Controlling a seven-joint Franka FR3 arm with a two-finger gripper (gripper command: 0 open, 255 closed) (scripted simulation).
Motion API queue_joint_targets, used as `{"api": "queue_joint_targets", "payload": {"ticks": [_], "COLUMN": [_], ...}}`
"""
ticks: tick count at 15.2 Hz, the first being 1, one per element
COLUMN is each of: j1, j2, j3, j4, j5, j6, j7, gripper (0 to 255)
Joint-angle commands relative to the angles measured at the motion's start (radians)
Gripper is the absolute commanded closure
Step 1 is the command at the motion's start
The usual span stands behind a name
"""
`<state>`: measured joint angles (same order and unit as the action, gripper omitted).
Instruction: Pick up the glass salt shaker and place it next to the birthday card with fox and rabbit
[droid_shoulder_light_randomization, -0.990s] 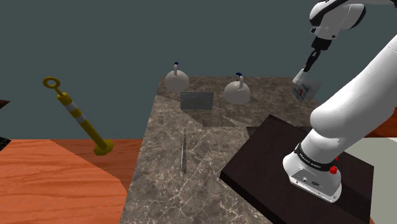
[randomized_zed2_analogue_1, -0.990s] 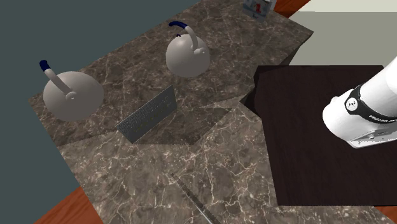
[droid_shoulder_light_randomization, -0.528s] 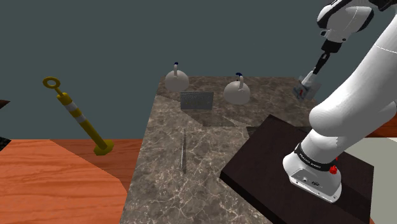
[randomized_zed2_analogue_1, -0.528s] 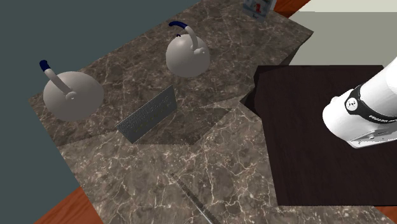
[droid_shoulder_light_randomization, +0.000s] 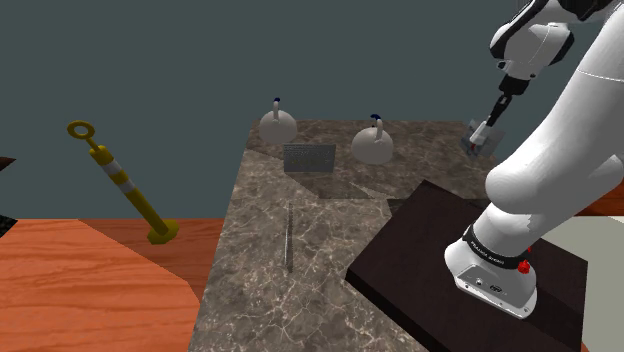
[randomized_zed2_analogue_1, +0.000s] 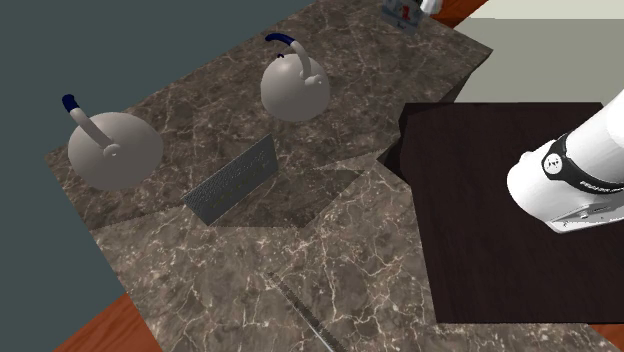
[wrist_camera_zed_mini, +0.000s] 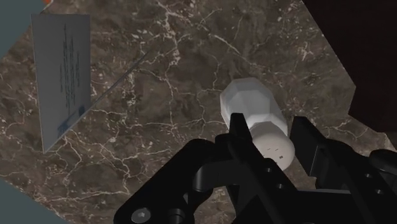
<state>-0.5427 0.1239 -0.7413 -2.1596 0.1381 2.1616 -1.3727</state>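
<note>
The salt shaker (wrist_camera_zed_mini: 253, 107) is drawn plain white, with a faceted body and a round cap. My gripper (wrist_camera_zed_mini: 273, 139) is shut on it, one black finger (wrist_camera_zed_mini: 240, 130) on each side of the cap end. The card (wrist_camera_zed_mini: 62, 75) stands upright on the marble tabletop a short way off, showing a pale blue-grey face with small print. In the shoulder view the gripper (droid_shoulder_light_randomization: 491, 117) hangs at the table's far right corner, the shaker (droid_shoulder_light_randomization: 481, 131) just above the card (droid_shoulder_light_randomization: 477, 147). In the second exterior view a white bit of the shaker (randomized_zed2_analogue_1: 430, 5) shows beside the card (randomized_zed2_analogue_1: 403, 11).
Two white kettles (droid_shoulder_light_randomization: 278, 124) (droid_shoulder_light_randomization: 372, 144) with blue handles stand at the back of the marble table (droid_shoulder_light_randomization: 300, 230). A grey textured panel (droid_shoulder_light_randomization: 309, 158) stands before them and a thin metal rod (droid_shoulder_light_randomization: 289, 238) lies nearer. The dark stand (droid_shoulder_light_randomization: 420, 240) is at the right. A yellow post (droid_shoulder_light_randomization: 122, 184) leans on the floor.
The hand has come down and slightly toward the shoulder view's right with the shaker. The shaker now shows beside the card in the second exterior view.
</note>
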Motion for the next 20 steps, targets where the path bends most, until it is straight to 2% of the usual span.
{"api": "queue_joint_targets", "payload": {"ticks": [1, 20], "j1": [-0.003, -0.075], "j2": [0.017, 0.234], "j3": [0.004, 0.093], "j4": [-0.012, -0.057], "j5": [0.017, 0.228], "j6": [0.025, 0.225], "j7": [-0.011, -0.160], "gripper": [255, 255]}}
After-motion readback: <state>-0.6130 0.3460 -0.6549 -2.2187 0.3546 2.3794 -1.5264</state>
